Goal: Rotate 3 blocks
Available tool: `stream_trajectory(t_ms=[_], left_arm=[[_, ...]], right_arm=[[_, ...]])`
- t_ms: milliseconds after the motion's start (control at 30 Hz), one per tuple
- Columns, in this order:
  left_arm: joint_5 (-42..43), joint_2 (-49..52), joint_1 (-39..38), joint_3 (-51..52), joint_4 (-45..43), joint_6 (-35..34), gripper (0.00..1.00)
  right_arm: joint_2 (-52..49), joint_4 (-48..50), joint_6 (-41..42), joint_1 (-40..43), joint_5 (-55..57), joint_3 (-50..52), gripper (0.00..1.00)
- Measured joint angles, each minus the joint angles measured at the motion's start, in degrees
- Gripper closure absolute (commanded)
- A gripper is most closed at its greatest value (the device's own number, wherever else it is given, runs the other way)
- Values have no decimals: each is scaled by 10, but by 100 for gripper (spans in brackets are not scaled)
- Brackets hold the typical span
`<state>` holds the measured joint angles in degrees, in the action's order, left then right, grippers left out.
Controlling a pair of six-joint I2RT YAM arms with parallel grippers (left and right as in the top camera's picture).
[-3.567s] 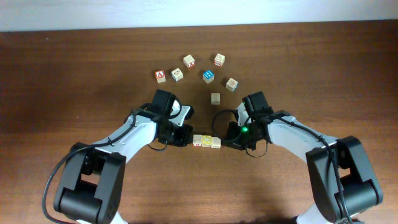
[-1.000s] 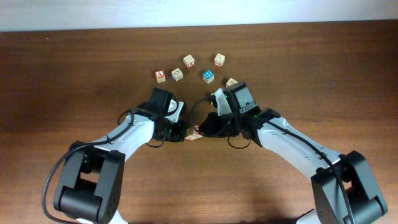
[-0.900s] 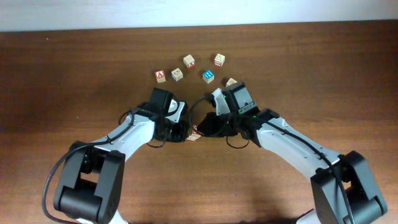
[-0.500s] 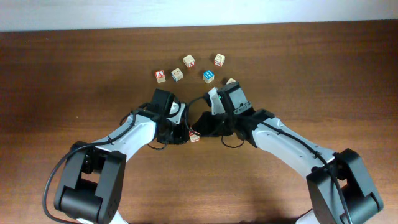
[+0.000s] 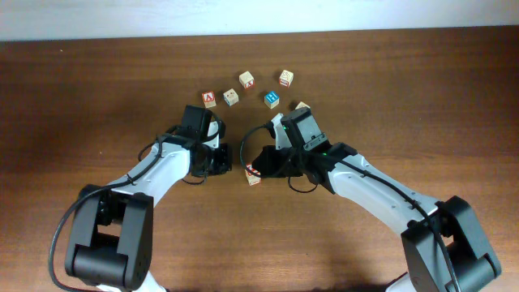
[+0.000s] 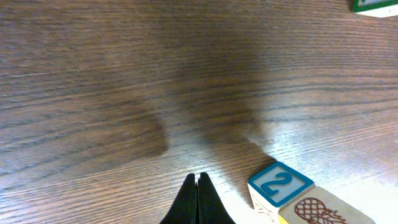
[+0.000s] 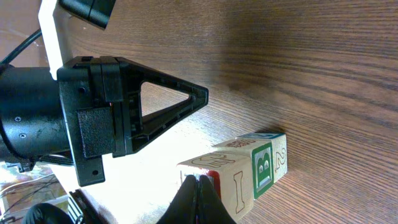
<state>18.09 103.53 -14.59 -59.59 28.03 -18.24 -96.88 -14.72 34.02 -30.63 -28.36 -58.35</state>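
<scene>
Three blocks (image 7: 249, 168) stand in an upright stack in the right wrist view: a near one with a red face and an "I", a middle one with a green "B", and a far one with a "2". My right gripper (image 7: 199, 184) is shut, its tips against the near block. From overhead only one end of the blocks (image 5: 254, 177) shows beside the right gripper (image 5: 258, 169). My left gripper (image 6: 198, 182) is shut and empty, a short way left of the blue "2" block (image 6: 280, 184). Overhead, the left gripper (image 5: 226, 167) stands apart from the stack.
Several loose cubes lie at the back: a red "A" cube (image 5: 209, 98), a pale cube (image 5: 231, 96), a blue-topped cube (image 5: 272, 99), others (image 5: 246, 79) (image 5: 286, 78), and one (image 5: 302, 105) partly behind the right arm. The table's far edge (image 5: 259, 34) lies beyond.
My left gripper has drawn back to the upper left, away from the stack. The right gripper has stayed at the blocks, which have turned from lying across to standing upright in a stack.
</scene>
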Motion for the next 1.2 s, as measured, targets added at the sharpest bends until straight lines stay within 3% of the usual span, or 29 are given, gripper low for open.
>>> stream_trajectory(t_ms=[267, 333, 567, 667, 733, 767, 800, 833, 867, 1033, 1200], left_arm=[[-10, 0, 0, 0, 0, 0, 100], [-10, 0, 0, 0, 0, 0, 100], [-14, 0, 0, -2, 6, 0, 100], [-40, -5, 0, -37, 68, 0, 99], [-74, -30, 0, -65, 109, 3, 82], [-99, -63, 0, -83, 128, 7, 68], [-118, -92, 0, -94, 134, 4, 39], [-136, -121, 0, -101, 138, 7, 1], [-148, -146, 0, -104, 144, 9, 0], [-183, -248, 0, -111, 162, 9, 1], [-188, -248, 0, -111, 164, 9, 1]], right_arm=[[1, -16, -28, 0, 4, -11, 95], [1, -16, -32, 0, 5, -16, 91], [1, -17, -56, 0, -4, -26, 71], [26, -60, -78, 0, 0, -49, 50], [78, -98, -89, 0, 25, -63, 39], [122, -115, -99, -1, 44, -68, 34], [160, -142, -103, -1, 71, -72, 27], [186, -163, -104, -2, 93, -74, 20], [220, -194, -105, -2, 125, -75, 0], [407, -350, -109, -2, 275, -77, 1], [539, -370, -109, -2, 314, -77, 1]])
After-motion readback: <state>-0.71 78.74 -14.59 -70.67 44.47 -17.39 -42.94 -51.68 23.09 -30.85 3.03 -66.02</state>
